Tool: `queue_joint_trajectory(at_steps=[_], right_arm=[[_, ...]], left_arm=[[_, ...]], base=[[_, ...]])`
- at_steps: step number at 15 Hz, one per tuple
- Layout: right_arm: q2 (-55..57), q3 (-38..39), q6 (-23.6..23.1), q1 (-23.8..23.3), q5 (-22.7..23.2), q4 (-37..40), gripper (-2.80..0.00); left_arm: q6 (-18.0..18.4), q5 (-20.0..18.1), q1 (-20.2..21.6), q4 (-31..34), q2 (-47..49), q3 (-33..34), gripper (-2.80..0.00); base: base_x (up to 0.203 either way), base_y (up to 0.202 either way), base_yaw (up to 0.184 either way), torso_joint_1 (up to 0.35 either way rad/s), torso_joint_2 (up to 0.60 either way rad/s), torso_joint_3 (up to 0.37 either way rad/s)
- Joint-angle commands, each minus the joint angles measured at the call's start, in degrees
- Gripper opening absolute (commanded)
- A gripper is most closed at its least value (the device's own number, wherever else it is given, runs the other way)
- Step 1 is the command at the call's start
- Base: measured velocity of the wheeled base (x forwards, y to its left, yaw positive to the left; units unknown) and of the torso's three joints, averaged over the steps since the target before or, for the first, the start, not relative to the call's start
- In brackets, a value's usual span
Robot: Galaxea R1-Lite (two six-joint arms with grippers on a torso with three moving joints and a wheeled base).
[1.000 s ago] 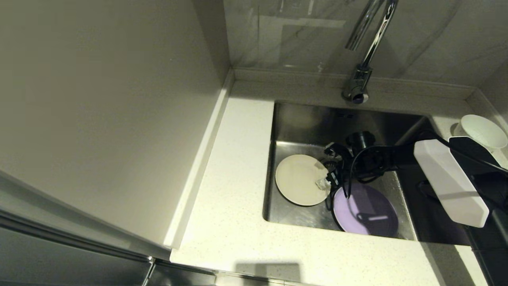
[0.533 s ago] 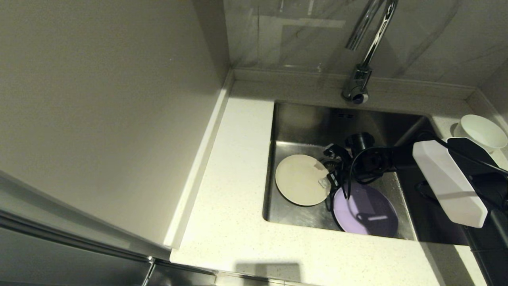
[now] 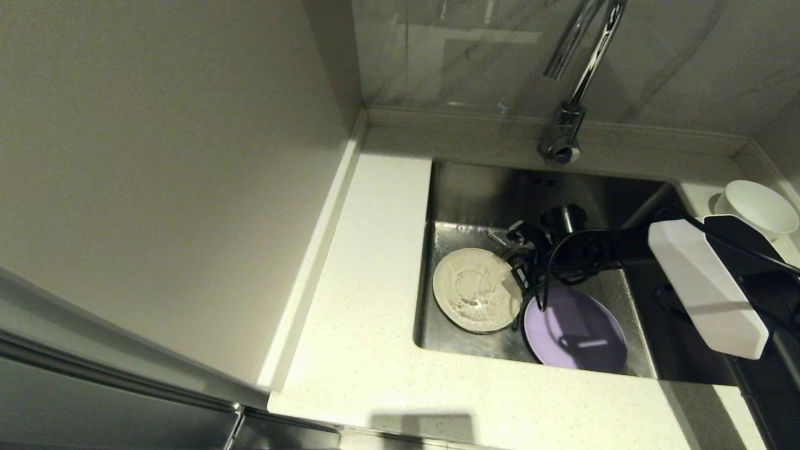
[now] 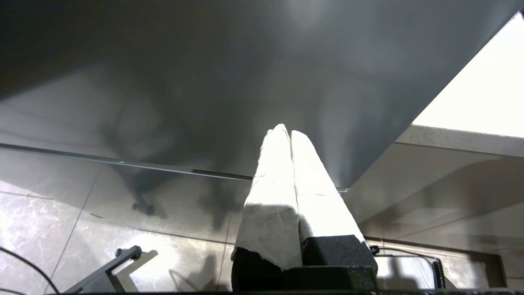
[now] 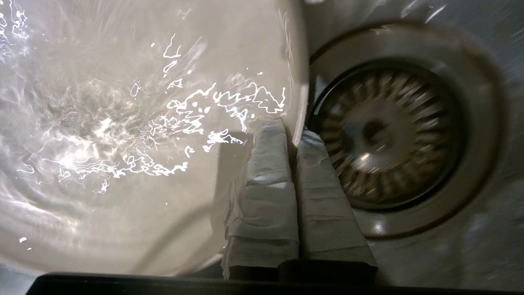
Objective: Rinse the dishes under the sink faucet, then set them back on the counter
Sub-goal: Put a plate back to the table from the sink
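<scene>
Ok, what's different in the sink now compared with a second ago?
Water now splashes over the cream plate, which was dry and plain before; it has shifted slightly and looks lifted at its edge. The right gripper, fingers pinched on that plate's rim beside the drain strainer, has barely moved. The lavender plate in the sink, the white bowl on the counter and the faucet stayed put.

A plain beige wall panel (image 3: 169, 175) fills the left, meeting a glossy, marble-veined backsplash (image 3: 475, 56) at the far corner. Bright light falls in patches across the near surfaces, with hard shadows. Low down lies a polished, marbled tile floor (image 4: 49, 229).
</scene>
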Motion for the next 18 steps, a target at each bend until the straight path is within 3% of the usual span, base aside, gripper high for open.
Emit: queue_joint_trajectory(at_steps=[1,6,11,18], right_arm=[[-0.2,-0.6,0.1,0.0,-1.4,-2.4,-2.8],[-1.5,-0.9,0.3,-0.6,-4.0,-8.0,-2.8],[-3.9,-1.0,3.1,-0.7,-6.2,-8.7,-2.8],[-6.2,-0.9,3.0,-7.1,-5.9,-8.5,-2.8]], left_arm=[[0.0,0.0,0.0,0.0,-0.2,0.0,-2.8],[0.0,0.0,0.0,0.0,-0.2,0.0,-2.8],[0.0,0.0,0.0,0.0,-0.2,0.0,-2.8],[0.0,0.0,0.0,0.0,-0.2,0.0,-2.8]], base=[[0.0,0.0,0.0,0.0,0.0,0.0],[0.0,0.0,0.0,0.0,0.0,0.0],[0.0,0.0,0.0,0.0,0.0,0.0],[0.0,0.0,0.0,0.0,0.0,0.0]])
